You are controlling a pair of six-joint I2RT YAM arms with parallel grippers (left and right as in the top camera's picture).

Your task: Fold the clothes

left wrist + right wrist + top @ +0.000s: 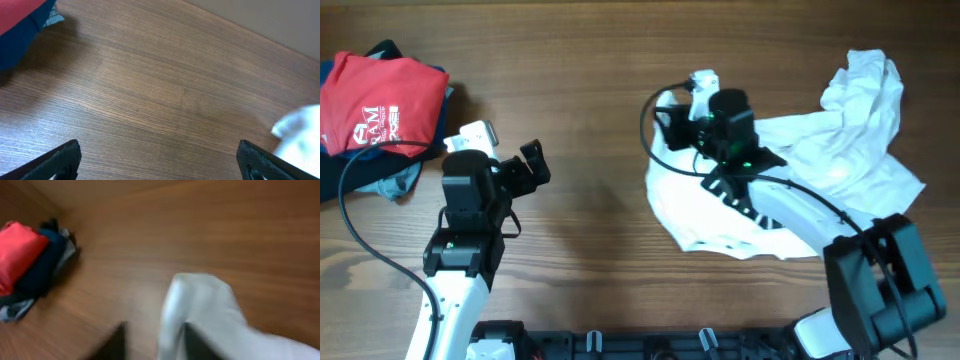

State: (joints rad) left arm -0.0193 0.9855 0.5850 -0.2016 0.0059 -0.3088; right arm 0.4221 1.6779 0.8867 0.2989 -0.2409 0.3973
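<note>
A crumpled white garment (820, 150) lies on the right side of the table. My right gripper (670, 118) is at the garment's left edge. The right wrist view is blurred, and in it a fold of the white garment (200, 305) rises between the fingers (155, 340), which are partly open. My left gripper (533, 168) is open and empty over bare wood left of centre. In the left wrist view its fingers (160, 152) are wide apart, with a corner of the white garment (300, 137) at the far right.
A pile of folded clothes, red (380, 100) on top of dark blue, sits at the table's far left. It also shows in the right wrist view (20, 255) and the left wrist view (20, 30). Black cables run from both arms.
</note>
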